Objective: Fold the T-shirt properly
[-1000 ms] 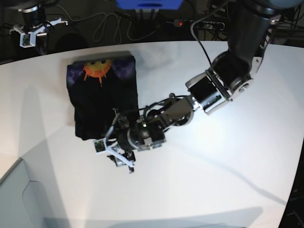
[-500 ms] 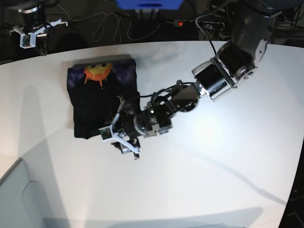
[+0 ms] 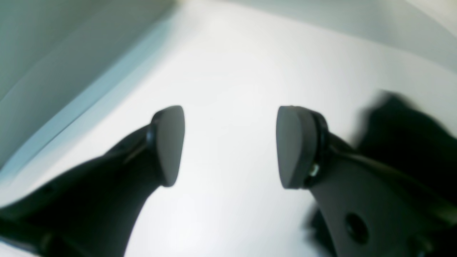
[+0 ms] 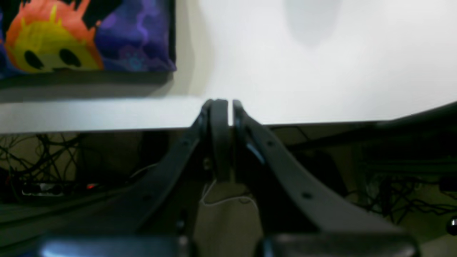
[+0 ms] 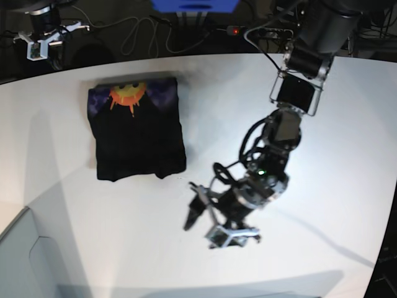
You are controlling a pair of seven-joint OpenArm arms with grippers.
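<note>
A: Where is the large black short-sleeved cloth T-shirt [image 5: 136,133] now?

B: It lies folded on the white round-edged table [image 5: 322,155], in the far part on the side of the right arm. It makes a compact rectangle. The orange-yellow sun print [image 5: 127,94] with purple-blue patches faces up along the far edge, and the near part is plain black. In the right wrist view the sun face [image 4: 50,46] and one purple patch are clear to see, close to the table edge.

A: Is any claw touching it?

B: No. The left gripper [image 5: 214,223] hangs above bare table, well apart from the shirt, near the front. Its two grey pads [image 3: 169,144] stand wide apart and nothing is between them. In the left wrist view only a dark blurred part of the shirt [image 3: 407,135] shows behind the one finger.

A: And the right gripper [image 5: 42,43]?

B: It is beyond the far table edge, over dark cables [image 4: 53,157]. The right wrist view shows its fingers pressed together with nothing between them.

A: Any container there?

B: I see none on the table. A pale grey flat piece [image 5: 25,261] shows at the near corner; what it is I cannot tell.
</note>
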